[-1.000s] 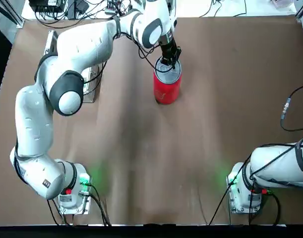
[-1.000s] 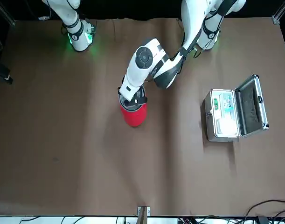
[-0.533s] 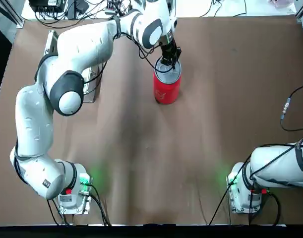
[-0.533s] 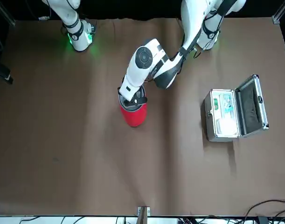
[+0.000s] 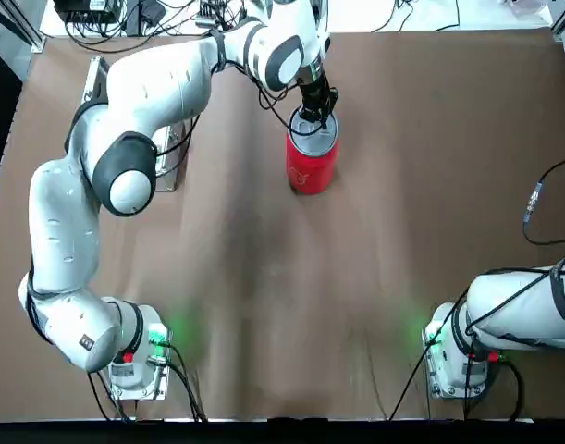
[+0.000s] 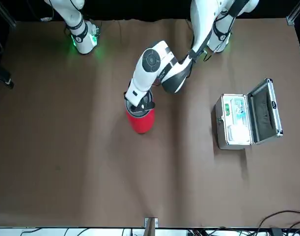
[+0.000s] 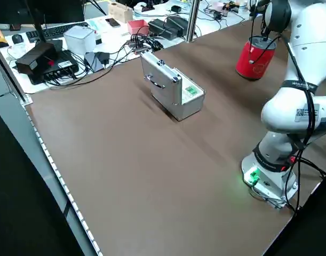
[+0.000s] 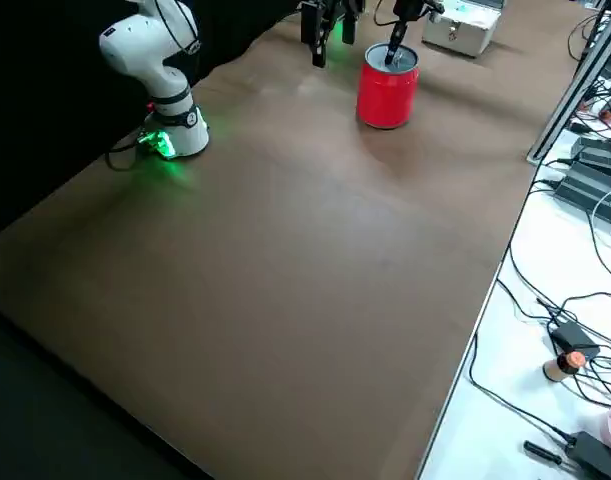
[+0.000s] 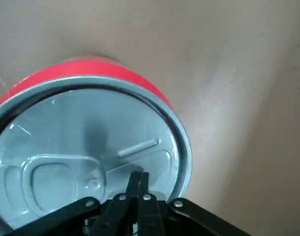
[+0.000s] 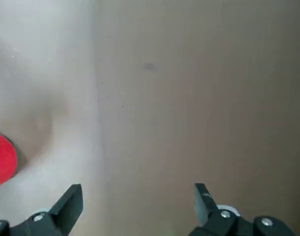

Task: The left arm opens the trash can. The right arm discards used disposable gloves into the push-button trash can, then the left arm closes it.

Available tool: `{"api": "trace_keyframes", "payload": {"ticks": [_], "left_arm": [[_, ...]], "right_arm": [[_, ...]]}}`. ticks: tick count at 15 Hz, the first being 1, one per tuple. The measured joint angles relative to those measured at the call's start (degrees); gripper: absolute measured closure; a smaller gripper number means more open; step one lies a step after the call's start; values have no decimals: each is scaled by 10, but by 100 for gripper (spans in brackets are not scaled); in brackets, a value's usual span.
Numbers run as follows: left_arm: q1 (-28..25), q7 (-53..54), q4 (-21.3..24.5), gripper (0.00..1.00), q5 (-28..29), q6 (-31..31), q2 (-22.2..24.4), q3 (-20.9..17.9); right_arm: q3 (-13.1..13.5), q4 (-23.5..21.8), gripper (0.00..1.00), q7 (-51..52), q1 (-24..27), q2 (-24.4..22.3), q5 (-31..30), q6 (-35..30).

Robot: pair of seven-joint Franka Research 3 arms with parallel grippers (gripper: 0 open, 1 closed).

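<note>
The left arm's black two-finger gripper (image 9: 138,178), its fingertips together and holding nothing, is at the round silver-grey metal lid (image 9: 81,152) of the red cylindrical trash can (image 5: 312,166), which stands upright on the brown table (image 5: 264,305); the right arm's black two-finger gripper (image 10: 138,196) hangs above the table, fingers wide apart and nothing between them

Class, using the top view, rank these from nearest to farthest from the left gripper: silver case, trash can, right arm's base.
1. Trash can: directly below the gripper.
2. Silver case: to its left.
3. Right arm's base: robot's side, right.
</note>
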State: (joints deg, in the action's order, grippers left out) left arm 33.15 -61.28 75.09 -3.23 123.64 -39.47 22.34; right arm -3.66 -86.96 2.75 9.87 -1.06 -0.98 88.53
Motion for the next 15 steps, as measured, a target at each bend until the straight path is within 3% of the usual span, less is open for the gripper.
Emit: {"api": "trace_keyframes", "payload": {"ticks": [15], "left_arm": [[-1,-11,-2,98,0,-1,0,0]], "right_arm": [[-1,0,0,0,0,0,0,0]]}}
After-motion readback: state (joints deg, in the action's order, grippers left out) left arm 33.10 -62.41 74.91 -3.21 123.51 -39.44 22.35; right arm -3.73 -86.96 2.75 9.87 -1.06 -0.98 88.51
